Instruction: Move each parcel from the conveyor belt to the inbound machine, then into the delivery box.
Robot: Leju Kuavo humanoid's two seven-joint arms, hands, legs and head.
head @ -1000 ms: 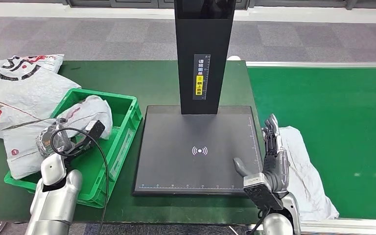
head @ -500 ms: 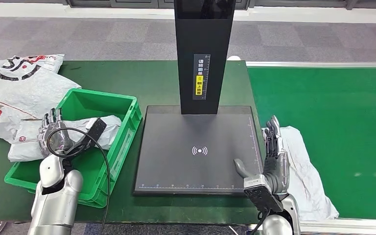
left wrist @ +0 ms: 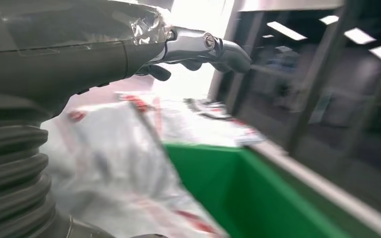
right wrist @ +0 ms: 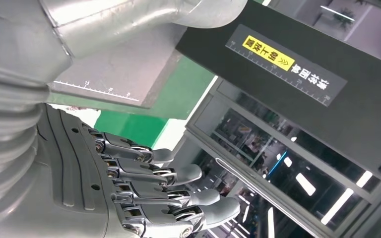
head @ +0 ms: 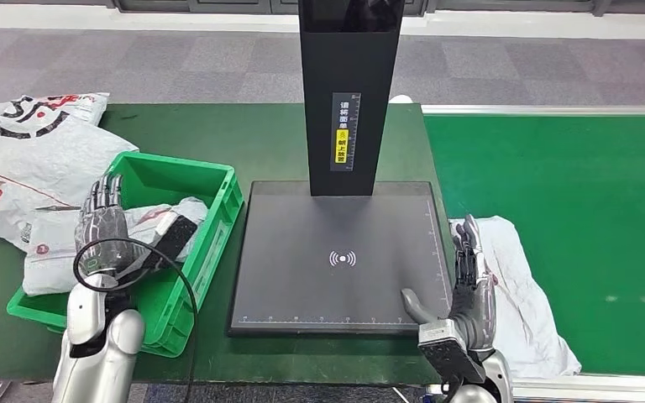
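Note:
A white parcel (head: 50, 252) with red print lies in the green delivery box (head: 164, 180), one end over the box's left rim. My left hand (head: 101, 227) hovers just above it, open, fingers stretched out and holding nothing. The left wrist view, blurred, has the parcel (left wrist: 119, 168) below the hand's fingers (left wrist: 203, 47). A second white parcel (head: 525, 285) rests at the conveyor belt's (head: 571, 193) near left edge, beside the inbound machine's black plate (head: 340, 277). Over it my right hand (head: 470, 290) stands open with straight fingers (right wrist: 168, 198).
The machine's black post (head: 348, 92) with a yellow label rises behind the plate. Several printed parcels (head: 25, 151) are piled on the table left of the box. A black cable (head: 134, 252) loops off my left wrist.
My left hand rose, still open, above the parcel in the box and moved farther away. My right hand slid slightly nearer along the other parcel.

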